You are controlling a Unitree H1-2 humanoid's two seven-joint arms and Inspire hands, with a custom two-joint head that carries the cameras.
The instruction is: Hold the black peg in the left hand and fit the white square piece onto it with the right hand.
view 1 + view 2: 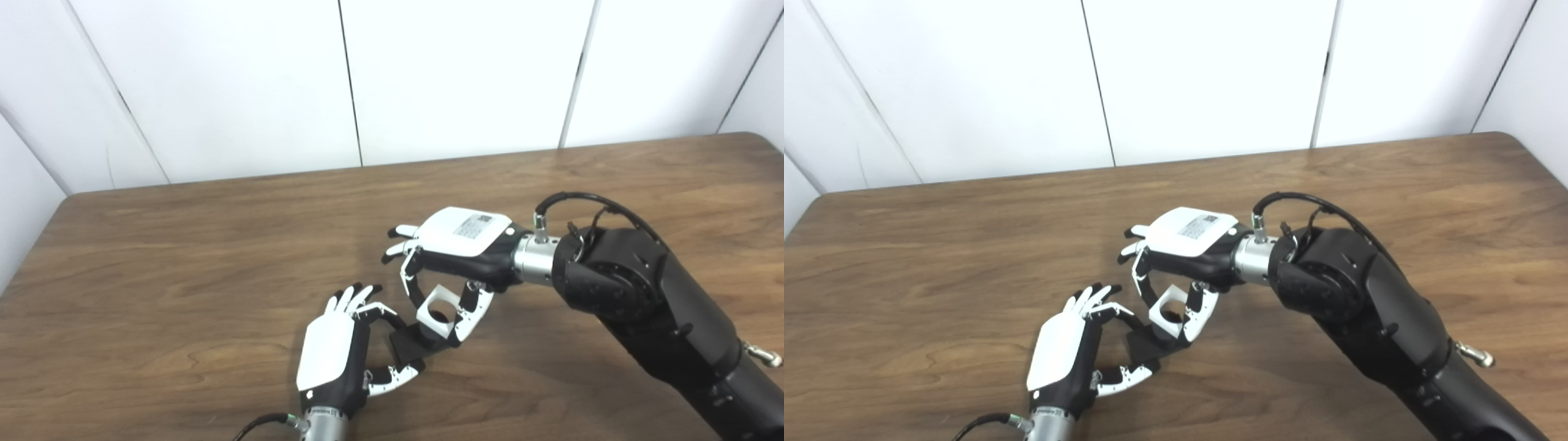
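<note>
Above table, left hand pinching black peg, right hand gripping white square piece, seemingly touching peg

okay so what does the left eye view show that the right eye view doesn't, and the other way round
Only the left eye view: the right arm runs off the picture's right edge, cutting off its lower part.

Only the right eye view: more bare table to the right of that arm.

Both: the left robot hand holding the black peg, and the right robot hand holding the white square piece right at the peg's upper end, its round hole facing the camera. Whether it is seated is unclear.
</note>
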